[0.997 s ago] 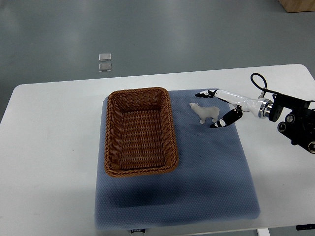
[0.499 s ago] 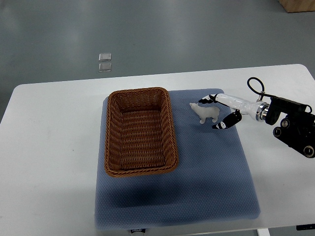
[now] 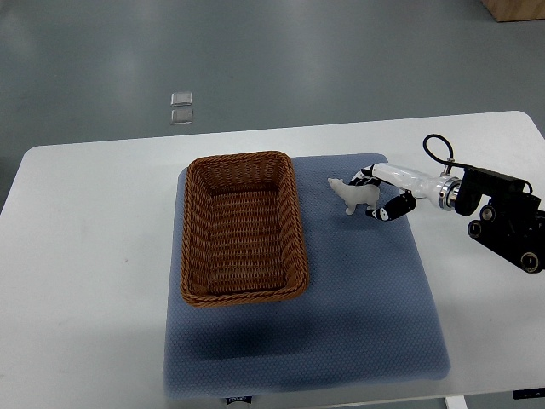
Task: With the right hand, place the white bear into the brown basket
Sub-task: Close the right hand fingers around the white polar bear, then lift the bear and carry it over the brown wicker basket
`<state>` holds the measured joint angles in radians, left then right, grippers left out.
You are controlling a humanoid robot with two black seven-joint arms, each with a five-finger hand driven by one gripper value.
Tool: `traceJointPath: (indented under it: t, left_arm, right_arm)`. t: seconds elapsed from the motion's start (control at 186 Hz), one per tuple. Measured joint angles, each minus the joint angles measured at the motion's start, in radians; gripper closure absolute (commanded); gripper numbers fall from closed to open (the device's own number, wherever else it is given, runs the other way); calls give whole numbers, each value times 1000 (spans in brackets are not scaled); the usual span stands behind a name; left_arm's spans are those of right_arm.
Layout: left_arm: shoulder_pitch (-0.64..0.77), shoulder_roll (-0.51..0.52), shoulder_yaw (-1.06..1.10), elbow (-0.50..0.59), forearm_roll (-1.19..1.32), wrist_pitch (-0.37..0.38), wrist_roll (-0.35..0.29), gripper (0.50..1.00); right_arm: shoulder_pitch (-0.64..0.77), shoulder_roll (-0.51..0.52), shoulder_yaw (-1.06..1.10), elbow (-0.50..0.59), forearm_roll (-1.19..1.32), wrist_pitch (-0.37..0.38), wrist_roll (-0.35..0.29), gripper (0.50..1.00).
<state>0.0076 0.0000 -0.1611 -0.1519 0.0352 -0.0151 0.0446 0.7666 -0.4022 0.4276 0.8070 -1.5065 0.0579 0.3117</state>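
One smooth white bear [image 3: 352,195] beside woven brown basket [image 3: 242,227].

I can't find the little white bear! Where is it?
In the top view, the white bear stands on the blue mat, just right of the brown basket, with the right hand closing around it.

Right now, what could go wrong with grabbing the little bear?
The right hand has its fingers around the bear's back end only, so the bear might tip over or slip out. The basket has a raised rim beside the bear; carried too low, the bear could bump it.
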Motion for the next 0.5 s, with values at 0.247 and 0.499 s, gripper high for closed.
traceJointPath:
  t: [0.247,0.499]
  left_arm:
    - [0,0,0,0,0,0,0,500]
    - [0,0,0,0,0,-1,0,500]
  right_arm:
    - [7,0,-16,0,-9,-17,-38,1000]
    - [28,0,-16,0,-10,-45,-43,1000]
